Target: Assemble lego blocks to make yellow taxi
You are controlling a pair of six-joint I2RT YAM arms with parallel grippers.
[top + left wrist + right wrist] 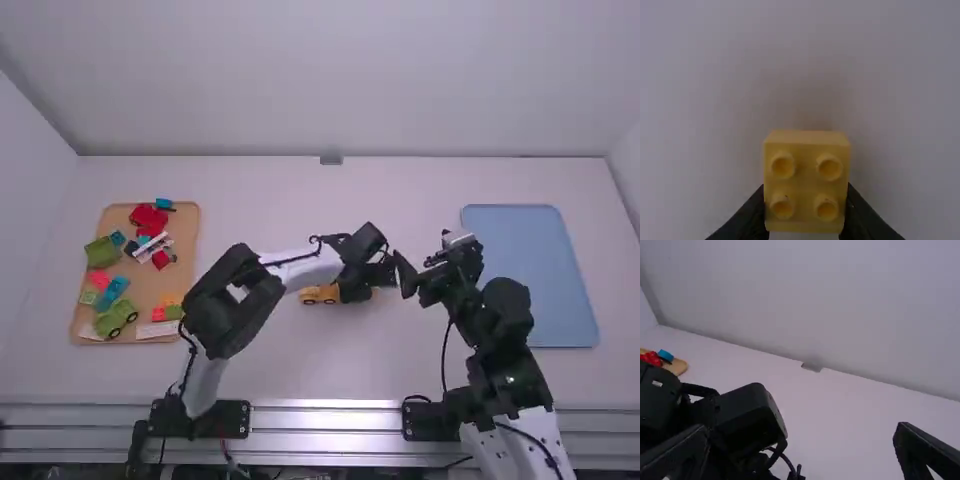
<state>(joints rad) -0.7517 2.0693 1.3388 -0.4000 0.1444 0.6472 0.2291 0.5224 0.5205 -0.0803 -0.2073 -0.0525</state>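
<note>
The yellow four-stud block [806,185] is clamped by opposite side faces in the left gripper [806,202], closed to the block's width, presumably so that the studs are left free for stacking. The yellow wheeled taxi base [318,295] is set on the white table [300,365], partly covered by that gripper; contact between block and base cannot be determined. The right gripper [801,437] is spread wide, with nothing held.
</note>
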